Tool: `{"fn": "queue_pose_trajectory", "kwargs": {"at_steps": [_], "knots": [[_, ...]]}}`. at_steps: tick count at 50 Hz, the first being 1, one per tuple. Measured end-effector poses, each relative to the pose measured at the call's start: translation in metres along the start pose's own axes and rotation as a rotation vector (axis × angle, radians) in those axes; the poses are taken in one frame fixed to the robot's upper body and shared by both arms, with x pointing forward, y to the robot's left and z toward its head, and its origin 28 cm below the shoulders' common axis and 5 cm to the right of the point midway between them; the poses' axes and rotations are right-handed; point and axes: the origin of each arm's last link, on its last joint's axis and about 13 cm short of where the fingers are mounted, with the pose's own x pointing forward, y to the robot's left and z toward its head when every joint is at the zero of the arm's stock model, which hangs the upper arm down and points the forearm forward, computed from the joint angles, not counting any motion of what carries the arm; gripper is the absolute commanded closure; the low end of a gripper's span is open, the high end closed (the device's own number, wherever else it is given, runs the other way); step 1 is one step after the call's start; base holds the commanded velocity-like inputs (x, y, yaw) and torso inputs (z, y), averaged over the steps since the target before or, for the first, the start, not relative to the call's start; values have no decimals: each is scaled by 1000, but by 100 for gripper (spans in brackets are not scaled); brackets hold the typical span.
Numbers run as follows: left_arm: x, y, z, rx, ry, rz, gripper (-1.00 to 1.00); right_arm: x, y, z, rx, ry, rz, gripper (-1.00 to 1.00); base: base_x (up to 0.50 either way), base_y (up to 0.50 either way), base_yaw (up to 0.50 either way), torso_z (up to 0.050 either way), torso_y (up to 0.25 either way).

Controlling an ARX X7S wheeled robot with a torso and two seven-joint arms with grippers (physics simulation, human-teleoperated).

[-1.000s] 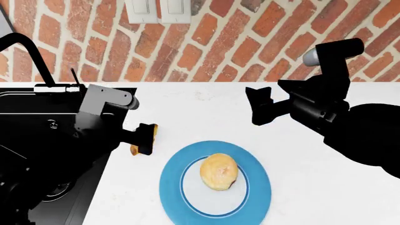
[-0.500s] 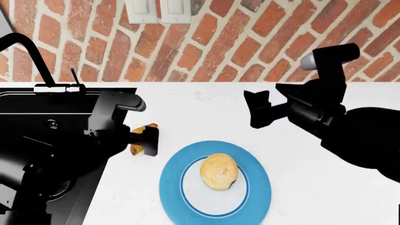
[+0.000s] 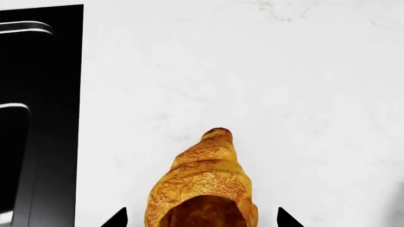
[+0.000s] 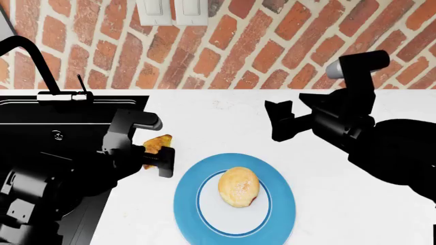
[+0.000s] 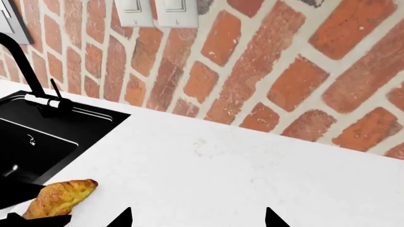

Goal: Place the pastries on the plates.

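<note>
One pastry plated, one to go.

Round pale-golden bun sits in the white centre of the blue-rimmed plate, near the counter's front edge. Golden-brown flaky croissant lies on the counter by its sink-side edge, between the spread tips of the left gripper; contact not visible, so grip can't be confirmed. Right gripper hovers mid-counter, jaws apart, holding nothing. Second plate not in view; croissant not yet plated.
</note>
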Motion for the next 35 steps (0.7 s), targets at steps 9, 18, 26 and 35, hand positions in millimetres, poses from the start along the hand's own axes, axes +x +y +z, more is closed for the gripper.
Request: {"fn": "queue_pose_trajectory", "kwargs": {"at_steps": [9,18,26,35], "knots": [[2,0,1,8,-7,9,100,1,-1,-3,6,3,-1,-100,0,0,0,0,0],[-1,0,5,25,-50,30,100,1,-1,-5,9,3,-2,-100,0,0,0,0,0],[-8,2,12,42,-103,52,100,2,-2,-8,6,2,-8,-100,0,0,0,0,0],[-21,1,21,78,-169,52,100,3,-3,-11,-4,-2,-22,-100,0,0,0,0,0]]}}
